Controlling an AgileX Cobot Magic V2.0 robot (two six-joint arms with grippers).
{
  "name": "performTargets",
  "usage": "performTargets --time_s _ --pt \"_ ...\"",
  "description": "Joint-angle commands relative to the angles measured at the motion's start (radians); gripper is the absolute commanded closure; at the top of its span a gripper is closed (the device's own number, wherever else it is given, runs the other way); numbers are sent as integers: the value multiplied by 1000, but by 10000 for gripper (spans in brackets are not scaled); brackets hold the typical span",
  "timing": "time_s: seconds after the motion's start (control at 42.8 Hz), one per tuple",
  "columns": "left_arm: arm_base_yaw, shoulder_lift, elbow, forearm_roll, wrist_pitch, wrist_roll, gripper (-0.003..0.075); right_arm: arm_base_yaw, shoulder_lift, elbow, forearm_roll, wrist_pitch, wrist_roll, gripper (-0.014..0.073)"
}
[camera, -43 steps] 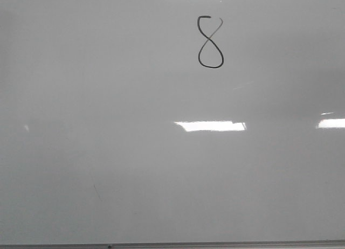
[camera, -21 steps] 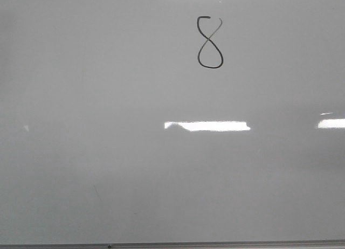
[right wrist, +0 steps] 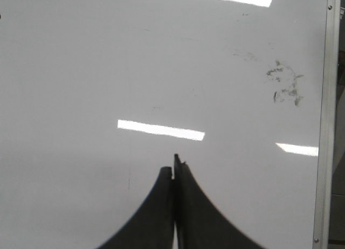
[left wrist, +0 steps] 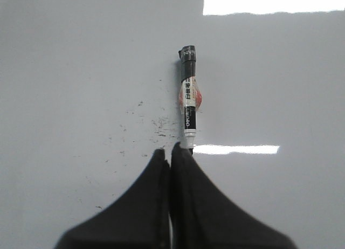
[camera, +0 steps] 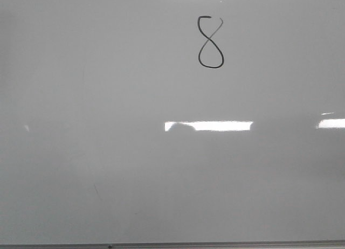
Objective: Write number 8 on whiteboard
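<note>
The number 8 (camera: 210, 42), thin and black, stands on the whiteboard (camera: 108, 98) high up and right of centre; its upper loop is not closed. Neither gripper shows in the front view. In the left wrist view my left gripper (left wrist: 171, 147) is shut with its fingers pressed together above the whiteboard (left wrist: 81, 55). A black marker (left wrist: 188, 101) with a white and orange label lies on the board just beyond the tips, one end hidden behind a fingertip. My right gripper (right wrist: 173, 163) is shut and empty over the board (right wrist: 81, 60).
A thin grey edge strip (camera: 215, 244) runs along the board's near side, and a metal frame strip (right wrist: 322, 125) shows in the right wrist view. Black ink specks (left wrist: 156, 125) lie beside the marker; a smudge (right wrist: 284, 83) lies near the frame. Bright glare patches (camera: 210, 125) lie on the board.
The glare patch in the middle of the board has widened to the left. The number 8 has not changed.
</note>
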Motion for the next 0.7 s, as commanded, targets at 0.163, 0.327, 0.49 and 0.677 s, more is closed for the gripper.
performTargets --time_s 0.163,0.327,0.49,0.677 --pt "-3 -12 13 -2 -89 -3 741 -2 -17 -3 -49 -137 215 663" --pt "-3 -12 13 -2 -89 -3 741 16 -18 -3 -103 -136 288 663" --pt "-3 -12 13 -2 -89 -3 741 57 -19 -3 -80 -136 288 663" --pt "-3 -12 13 -2 -89 -3 741 69 -20 -3 -51 -134 283 663"
